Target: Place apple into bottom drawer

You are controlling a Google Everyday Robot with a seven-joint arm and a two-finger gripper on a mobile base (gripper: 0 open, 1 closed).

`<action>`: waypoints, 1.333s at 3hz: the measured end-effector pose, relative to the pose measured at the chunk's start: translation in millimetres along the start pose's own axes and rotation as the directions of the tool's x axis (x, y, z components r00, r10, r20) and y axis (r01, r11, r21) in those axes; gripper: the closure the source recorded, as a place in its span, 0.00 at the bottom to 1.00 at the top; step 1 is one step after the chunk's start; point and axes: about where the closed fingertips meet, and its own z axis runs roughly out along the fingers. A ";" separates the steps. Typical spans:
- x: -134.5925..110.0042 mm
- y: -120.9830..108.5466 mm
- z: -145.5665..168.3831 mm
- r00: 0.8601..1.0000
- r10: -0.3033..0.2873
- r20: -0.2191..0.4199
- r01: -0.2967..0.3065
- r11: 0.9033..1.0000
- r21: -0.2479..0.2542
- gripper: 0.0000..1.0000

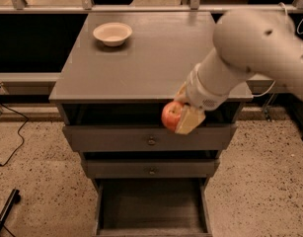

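One arm reaches in from the right, and its gripper (pixel 183 116) hangs high above the bottom drawer (pixel 151 206), a little to the right of the drawer's middle line. The fingers (pixel 190 122) are closed on the apple (pixel 170 115); a pale pad presses its right side, and the other finger is mostly hidden behind the fruit. The apple therefore sits on the left of the fingers, in the air, touching nothing else.

The bottom drawer is pulled out and open, its dark floor bare, directly below and slightly nearer to the camera than the apple. This is the relation that matters: I judge that the coming move is mainly a straight descent, with a small shift to the left and forward, passing in front of the two knobbed drawers (pixel 151 154) that lie above the bottom drawer.

The apple is nearly round, so it has no real long axis. I cannot tell where its stem points.

A white bowl (pixel 112 33) rests on the cabinet surface (pixel 156 63), far up and behind the bottom drawer, well apart from the apple.
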 end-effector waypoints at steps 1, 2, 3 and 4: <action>28.9 45.9 86.6 0.993 0.078 0.092 -0.072 0.995 -0.074 1.00; 46.8 68.3 155.5 0.976 0.129 0.176 -0.115 0.989 -0.088 1.00; 48.2 69.7 157.8 0.975 0.131 0.181 -0.117 0.989 -0.088 1.00; 78.4 91.5 193.9 0.940 0.174 0.294 -0.162 0.985 -0.066 1.00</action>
